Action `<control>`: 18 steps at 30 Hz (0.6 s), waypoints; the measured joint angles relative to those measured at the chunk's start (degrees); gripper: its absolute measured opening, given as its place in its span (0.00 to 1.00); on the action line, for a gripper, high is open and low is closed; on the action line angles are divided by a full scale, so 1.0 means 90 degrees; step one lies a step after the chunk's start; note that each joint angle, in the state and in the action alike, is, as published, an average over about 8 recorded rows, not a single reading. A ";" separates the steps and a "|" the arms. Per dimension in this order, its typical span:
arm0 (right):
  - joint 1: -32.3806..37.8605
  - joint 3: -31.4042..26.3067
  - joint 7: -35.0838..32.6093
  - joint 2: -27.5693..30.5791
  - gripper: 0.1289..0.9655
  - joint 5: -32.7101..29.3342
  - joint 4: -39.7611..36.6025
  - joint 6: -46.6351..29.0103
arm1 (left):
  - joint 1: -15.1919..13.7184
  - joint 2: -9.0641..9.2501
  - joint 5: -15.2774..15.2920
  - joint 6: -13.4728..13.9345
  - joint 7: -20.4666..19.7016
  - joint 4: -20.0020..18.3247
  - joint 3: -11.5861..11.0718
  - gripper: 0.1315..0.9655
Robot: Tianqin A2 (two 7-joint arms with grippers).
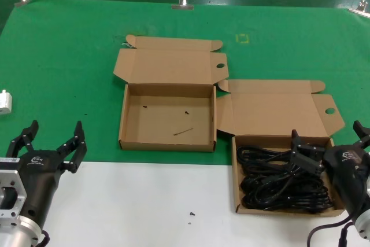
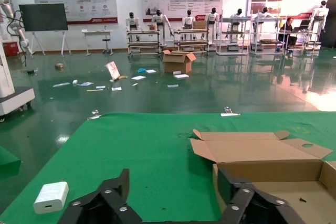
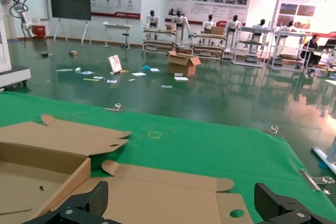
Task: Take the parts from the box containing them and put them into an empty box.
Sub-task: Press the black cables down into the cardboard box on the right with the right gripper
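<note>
Nearest, at about 8 o'clock in the head view, the left gripper (image 1: 53,140) hangs over the edge where the white tabletop (image 1: 139,206) meets the green mat (image 1: 63,67), its fingers spread wide and holding nothing. At 4 o'clock the right gripper (image 1: 329,143) hovers over the box containing the parts (image 1: 236,183), its fingers also spread wide and empty, one fingertip above the far edge of the cable pile. The parts (image 1: 280,180), black cables in loose tangled bundles, lie on that box's floor and fill most of it. Its lid flap (image 1: 277,111) lies open behind, with a round hole near its right end. Just to the left and a little farther off, near the centre, sits the empty box (image 1: 124,117), its floor marked by dark specks and a thin sliver, its own lid folded back toward 12 o'clock. A small white adapter (image 1: 4,102) rests on the mat at 9 o'clock. Farthest, metal clips (image 1: 182,0) hold the mat's back edge.
</note>
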 joint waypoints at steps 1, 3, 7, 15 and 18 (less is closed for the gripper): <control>-0.0001 -0.0014 0.0004 0.0019 1.00 0.0002 0.0003 -0.0004 | 0.0000 0.0000 0.0000 0.0000 0.0000 0.0000 0.0000 0.63; 0.0002 -0.0041 0.0012 0.0066 1.00 0.0006 0.0008 -0.0023 | 0.0000 0.0000 0.0000 0.0000 0.0000 0.0000 0.0000 0.57; 0.0046 -0.0085 0.0032 0.0207 1.00 0.0015 0.0019 -0.0154 | 0.0000 0.0000 0.0000 0.0000 0.0000 0.0000 0.0000 0.48; 0.0343 -0.0071 -0.0144 0.0753 1.00 0.0089 -0.0070 -0.1106 | 0.0000 0.0000 0.0000 0.0000 -0.0001 0.0000 0.0000 0.29; 0.0517 -0.0085 -0.0270 0.1031 1.00 0.0129 -0.0172 -0.1618 | 0.0000 0.0000 0.0000 0.0000 -0.0001 0.0000 0.0000 0.27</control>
